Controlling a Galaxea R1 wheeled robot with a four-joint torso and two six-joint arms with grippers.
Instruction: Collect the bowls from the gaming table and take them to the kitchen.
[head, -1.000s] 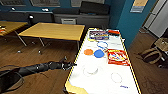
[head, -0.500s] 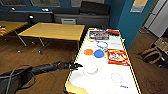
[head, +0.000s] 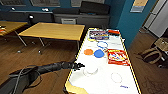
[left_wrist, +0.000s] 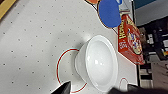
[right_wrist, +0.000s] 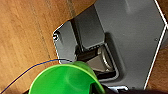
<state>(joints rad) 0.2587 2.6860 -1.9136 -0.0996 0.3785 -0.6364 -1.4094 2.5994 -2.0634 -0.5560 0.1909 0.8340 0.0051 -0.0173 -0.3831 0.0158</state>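
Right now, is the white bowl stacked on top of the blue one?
No. In the head view the white bowl sits alone on the gaming table, apart from the blue bowl, which lies farther along beside the orange bowl.

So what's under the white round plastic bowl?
The white round plastic bowl stands on the glossy white table top, inside a red printed circle. The bowl hides the circle's far side.

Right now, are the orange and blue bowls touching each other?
Cannot tell. In the head view the orange bowl and blue bowl sit rim to rim; neither contact nor gap shows plainly.
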